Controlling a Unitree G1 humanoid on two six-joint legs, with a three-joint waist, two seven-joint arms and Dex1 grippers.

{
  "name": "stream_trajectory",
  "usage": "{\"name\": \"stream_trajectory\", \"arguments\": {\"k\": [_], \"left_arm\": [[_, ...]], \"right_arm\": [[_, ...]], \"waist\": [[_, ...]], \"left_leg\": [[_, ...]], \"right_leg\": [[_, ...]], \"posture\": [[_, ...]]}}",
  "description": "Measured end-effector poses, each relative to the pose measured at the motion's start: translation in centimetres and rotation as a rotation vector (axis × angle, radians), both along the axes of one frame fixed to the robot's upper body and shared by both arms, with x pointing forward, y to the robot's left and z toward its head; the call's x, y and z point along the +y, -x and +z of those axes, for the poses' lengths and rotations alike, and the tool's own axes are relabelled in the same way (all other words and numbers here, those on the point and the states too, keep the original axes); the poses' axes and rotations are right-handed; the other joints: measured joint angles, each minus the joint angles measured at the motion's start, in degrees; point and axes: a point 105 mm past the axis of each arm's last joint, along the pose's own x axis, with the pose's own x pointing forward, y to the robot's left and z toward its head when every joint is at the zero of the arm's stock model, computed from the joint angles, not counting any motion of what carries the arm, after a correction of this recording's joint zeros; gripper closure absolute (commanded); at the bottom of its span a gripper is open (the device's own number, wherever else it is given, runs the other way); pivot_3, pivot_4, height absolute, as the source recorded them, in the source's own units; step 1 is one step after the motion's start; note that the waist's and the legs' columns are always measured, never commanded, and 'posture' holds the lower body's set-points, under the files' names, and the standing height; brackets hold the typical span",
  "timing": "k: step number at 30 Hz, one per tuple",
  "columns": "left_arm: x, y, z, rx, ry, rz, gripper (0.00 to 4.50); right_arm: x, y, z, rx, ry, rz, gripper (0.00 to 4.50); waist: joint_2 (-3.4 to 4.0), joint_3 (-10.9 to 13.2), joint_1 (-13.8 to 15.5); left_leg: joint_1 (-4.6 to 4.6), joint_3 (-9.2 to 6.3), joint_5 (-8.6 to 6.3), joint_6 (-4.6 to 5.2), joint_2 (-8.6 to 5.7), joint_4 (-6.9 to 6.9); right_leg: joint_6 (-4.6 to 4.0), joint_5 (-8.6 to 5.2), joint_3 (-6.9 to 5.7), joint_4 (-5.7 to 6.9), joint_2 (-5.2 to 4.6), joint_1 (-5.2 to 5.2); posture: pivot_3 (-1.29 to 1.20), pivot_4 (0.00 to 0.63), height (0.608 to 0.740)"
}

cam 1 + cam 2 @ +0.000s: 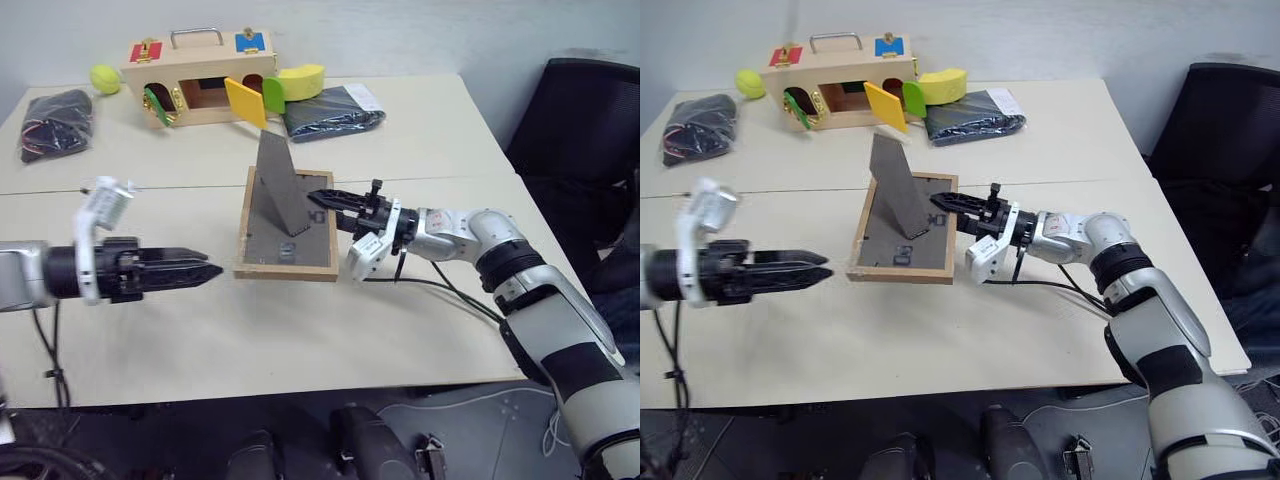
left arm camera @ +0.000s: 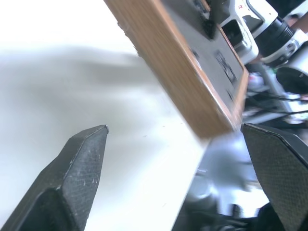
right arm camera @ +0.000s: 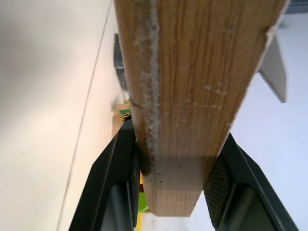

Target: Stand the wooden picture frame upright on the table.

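From the head camera, the picture frame (image 1: 288, 236) is held face down above the middle of the table (image 1: 300, 340), its grey stand flap raised. The right gripper (image 1: 322, 198) clamps the frame's right edge; the left gripper (image 1: 205, 272) hangs just left of it, apart. Left wrist view: fingers (image 2: 72, 178) spread wide, empty. Right wrist view: both pads (image 3: 219, 185) press the wooden edge
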Motion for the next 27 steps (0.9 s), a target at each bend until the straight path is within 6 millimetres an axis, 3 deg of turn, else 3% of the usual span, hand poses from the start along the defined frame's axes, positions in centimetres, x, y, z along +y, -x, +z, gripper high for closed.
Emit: {"name": "stream_trajectory", "arguments": {"k": [2,4,7,10,13,17,24,27], "left_arm": [[-0.8,1.4,0.5,-0.123,-0.06,-0.033,0.0],[-1.6,2.2,0.4,-0.198,-0.086,-0.053,0.0],[-2.4,2.6,-0.3,-0.248,-0.093,-0.061,0.0],[-3.4,2.5,-0.6,-0.324,-0.097,-0.058,0.0],[-3.6,2.2,-0.7,-0.353,-0.103,-0.045,0.0],[-3.3,1.8,-0.2,-0.387,-0.102,-0.03,0.0],[-2.2,1.4,0.0,-0.399,-0.109,-0.015,0.0],[-1.8,1.4,0.1,-0.392,-0.106,-0.019,0.0]], "right_arm": [[0.1,-0.3,-0.5,0.189,-0.035,-0.037,3.22],[-0.2,-0.7,-1.5,0.515,-0.124,-0.065,3.23],[-0.8,0.7,-2.9,1.048,-0.142,0.048,3.23],[-1.5,2.4,-2.2,1.519,-0.137,0.148,3.23],[-0.9,3.1,-2.7,1.773,-0.166,0.178,3.23],[-0.4,3.6,-5.6,1.989,-0.146,0.104,3.23],[-1.1,4.5,-8.1,1.999,-0.067,0.017,1.06],[-2.2,4.9,-7.9,1.923,-0.003,-0.009,0.07]], "waist": [[-0.08,-0.03,0.03],[-0.03,0.0,0.72],[0.06,0.06,2.12],[0.04,0.04,3.25],[0.01,0.02,3.25],[0.02,0.03,3.25],[0.02,0.03,3.21],[0.03,0.03,3.28]], "left_leg": [[0.21,-0.1,-0.01,0.01,0.03,-0.03],[0.26,-0.2,-0.06,0.1,0.07,0.02],[0.06,-0.33,-0.1,0.18,0.05,0.15],[0.01,-0.45,-0.14,0.22,0.03,0.14],[-0.02,-0.46,-0.14,0.2,0.0,0.11],[-0.13,-0.44,-0.14,0.21,-0.02,0.08],[-0.13,-0.39,-0.15,0.23,-0.03,0.07],[-0.13,-0.39,-0.16,0.25,-0.03,0.07]], "right_leg": [[0.01,0.01,-0.09,-0.1,0.01,0.32],[0.04,0.02,-0.12,0.0,-0.02,0.46],[0.07,0.04,-0.26,-0.05,-0.1,0.37],[0.07,0.04,-0.37,-0.17,-0.16,0.36],[0.06,0.04,-0.37,-0.19,-0.15,0.33],[0.06,0.04,-0.36,-0.26,-0.14,0.23],[0.06,0.04,-0.33,-0.31,-0.13,0.23],[0.06,0.04,-0.33,-0.32,-0.14,0.24]], "posture": [[0.0,0.15,0.74],[0.0,0.15,0.74],[0.0,0.15,0.74],[0.0,0.15,0.74],[0.0,0.15,0.74],[0.0,0.15,0.74],[0.0,0.15,0.74],[0.0,0.15,0.74]]}}
